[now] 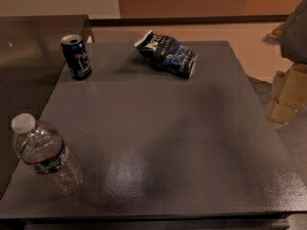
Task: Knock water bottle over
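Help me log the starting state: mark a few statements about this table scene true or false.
1. The water bottle stands near the front-left corner of the table. True.
2. The blue can lies on its side. False: it stands upright at the back left.
3. The chip bag lies at the back of the table, right of the can. True.
4. The gripper touches the water bottle. False: it is at the view's right edge, beside the table, far from the bottle.

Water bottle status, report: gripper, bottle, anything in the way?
Gripper at far right edge, beside table. Water bottle upright, near-left corner. Can and chip bag at far side, not between.
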Tool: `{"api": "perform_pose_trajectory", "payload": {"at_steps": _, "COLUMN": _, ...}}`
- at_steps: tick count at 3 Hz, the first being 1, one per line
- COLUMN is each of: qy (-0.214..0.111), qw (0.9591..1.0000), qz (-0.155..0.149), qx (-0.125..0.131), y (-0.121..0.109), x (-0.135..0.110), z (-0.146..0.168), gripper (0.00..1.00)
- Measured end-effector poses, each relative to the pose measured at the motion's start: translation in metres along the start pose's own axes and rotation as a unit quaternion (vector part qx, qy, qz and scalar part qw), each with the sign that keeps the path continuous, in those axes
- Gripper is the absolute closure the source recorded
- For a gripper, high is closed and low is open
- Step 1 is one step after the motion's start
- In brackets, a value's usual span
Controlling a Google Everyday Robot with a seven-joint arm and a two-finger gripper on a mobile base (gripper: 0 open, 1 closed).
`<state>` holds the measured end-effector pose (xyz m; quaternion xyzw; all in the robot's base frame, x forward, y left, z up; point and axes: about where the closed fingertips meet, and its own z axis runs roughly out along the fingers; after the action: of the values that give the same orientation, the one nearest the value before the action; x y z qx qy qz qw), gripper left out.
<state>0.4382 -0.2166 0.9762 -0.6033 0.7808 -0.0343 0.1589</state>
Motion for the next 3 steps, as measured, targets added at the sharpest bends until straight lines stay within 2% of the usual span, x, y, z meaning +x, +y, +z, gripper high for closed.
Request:
{"api": "perform_pose_trajectory", "payload": {"at_steps": 1, "qy": -0.001, "qw": 1.0000, "qz": 0.000, "qx": 0.001, "y": 0.000, "x": -0.001, "z": -0.001, "gripper": 0.00}}
{"api": "perform_pose_trajectory", "payload": {"at_steps": 2, "qy": -0.045, "qw": 0.9989, "qz": -0.006, "qx": -0.014, "y": -0.001, "x": -0.022, "z": 0.007, "gripper": 0.00}}
{"api": "perform_pose_trajectory", "payload": {"at_steps": 3, "qy": -0.120, "qw": 0.9915, "qz": -0.031, "qx": -0.038, "y": 0.005, "x": -0.071, "z": 0.026, "gripper": 0.00}}
